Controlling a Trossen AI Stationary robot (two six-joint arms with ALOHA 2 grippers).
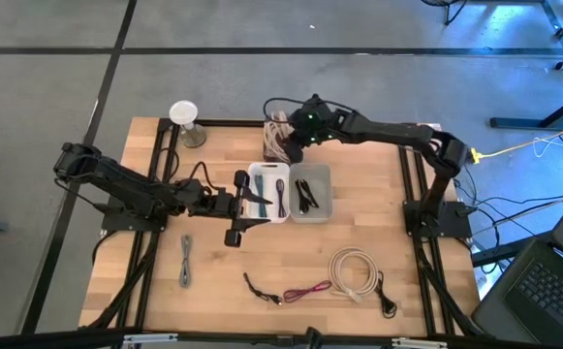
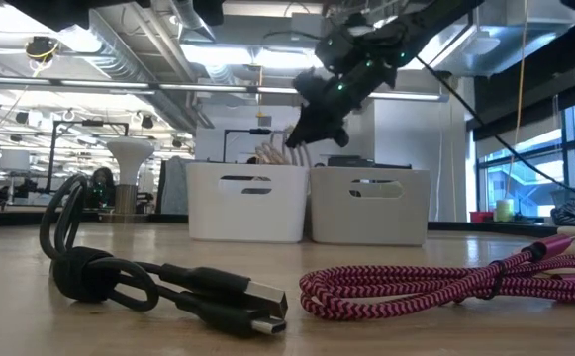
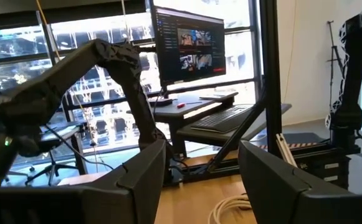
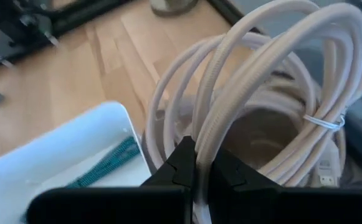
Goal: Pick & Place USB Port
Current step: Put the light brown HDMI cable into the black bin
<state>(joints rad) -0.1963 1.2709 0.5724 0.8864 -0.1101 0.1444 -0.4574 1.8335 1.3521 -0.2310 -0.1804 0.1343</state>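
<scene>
A beige USB cable, coiled and tied with a white twist tie point(image 4: 323, 121), sits just beyond the far edge of the two bins point(image 1: 279, 141). My right gripper point(image 1: 300, 124) point(image 4: 202, 163) is over it, shut on one of its loops. In the low view the coil point(image 2: 272, 148) shows under that gripper point(image 2: 302, 127), its lower part hidden behind the white bin point(image 2: 247, 203). My left gripper point(image 1: 245, 206) point(image 3: 199, 180) is open at the white bin's left side, level, pointing toward the table's right, and holds nothing. My right gripper pinches one strand of the beige coil's loops point(image 4: 213, 134) between its two fingertips, coming slanting down from above. The rest of the coil spreads out beyond the fingers. Whether the coil's lower part rests on the table is hidden by the bin.
A white bin point(image 1: 269, 192) with a teal cable point(image 4: 106, 165) and a grey bin point(image 1: 312, 192) with a black cable stand mid-table. Near the front lie a grey cable point(image 1: 185, 260), a black and a pink cable point(image 1: 291, 291), and another beige coil point(image 1: 357, 271). A white stand point(image 1: 184, 116) is at the far left.
</scene>
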